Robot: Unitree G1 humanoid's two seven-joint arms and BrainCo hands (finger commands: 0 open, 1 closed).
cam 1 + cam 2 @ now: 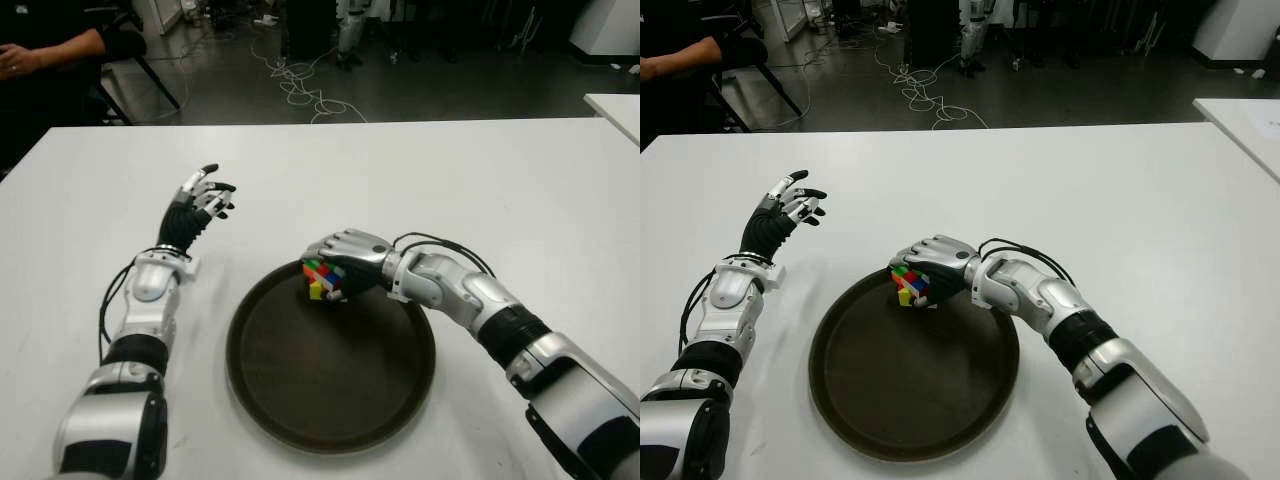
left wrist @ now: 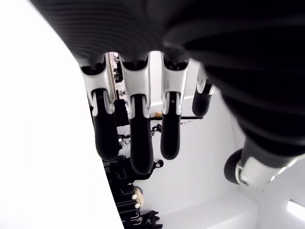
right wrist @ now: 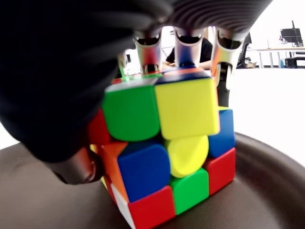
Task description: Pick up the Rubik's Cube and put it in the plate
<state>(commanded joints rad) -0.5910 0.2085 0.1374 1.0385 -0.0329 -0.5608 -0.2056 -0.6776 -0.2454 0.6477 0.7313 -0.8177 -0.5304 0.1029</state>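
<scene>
Even overhead light; white table bright, near washed out in the left wrist view. Soft shadows beneath the plate rim. Background floor dim. Right wrist view: Rubik's Cube sharp, near palm blurred, dark.

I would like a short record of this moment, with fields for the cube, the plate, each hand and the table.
cube: Rubik's Cube, multicoloured, gripped by the right hand, over the far edge of the plate
plate: dark round plate on the table, nothing else in it
right hand: right hand curled around the cube from above
left hand: left hand raised left of the plate, fingers spread, holding nothing
table: white table
</scene>
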